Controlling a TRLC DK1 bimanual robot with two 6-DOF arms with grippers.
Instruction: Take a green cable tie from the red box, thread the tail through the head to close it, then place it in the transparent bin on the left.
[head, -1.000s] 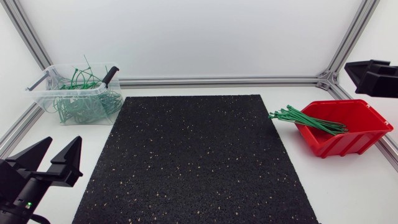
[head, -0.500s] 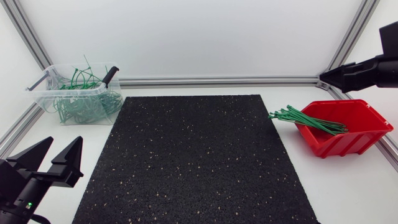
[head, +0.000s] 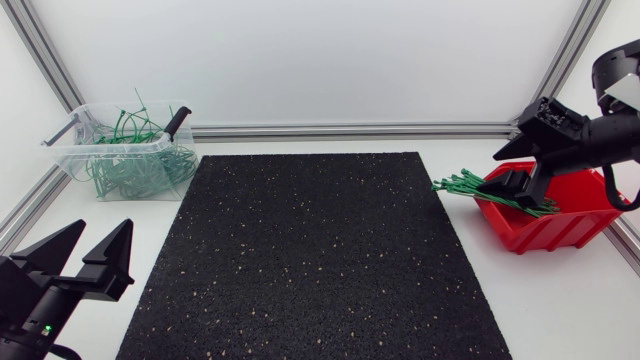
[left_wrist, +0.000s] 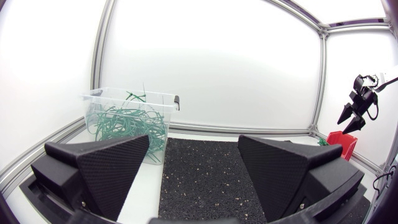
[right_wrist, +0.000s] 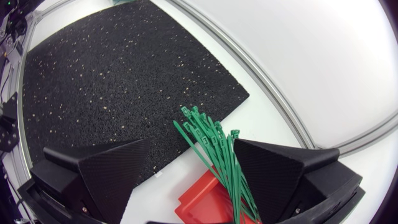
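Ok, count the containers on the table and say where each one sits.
2. The transparent bin sits at the far left corner. The red box sits right of the black mat, below the right hand, green cable ties poking out.

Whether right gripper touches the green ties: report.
Cannot tell: the right wrist view shows green ties between the fingers of the open right gripper, no plain contact or gap.

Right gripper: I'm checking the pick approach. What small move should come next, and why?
Probably lower the right gripper onto the green cable ties: it stands open, the bundle sits between its fingers in the right wrist view, jutting over the rim of the red box, nothing held yet.
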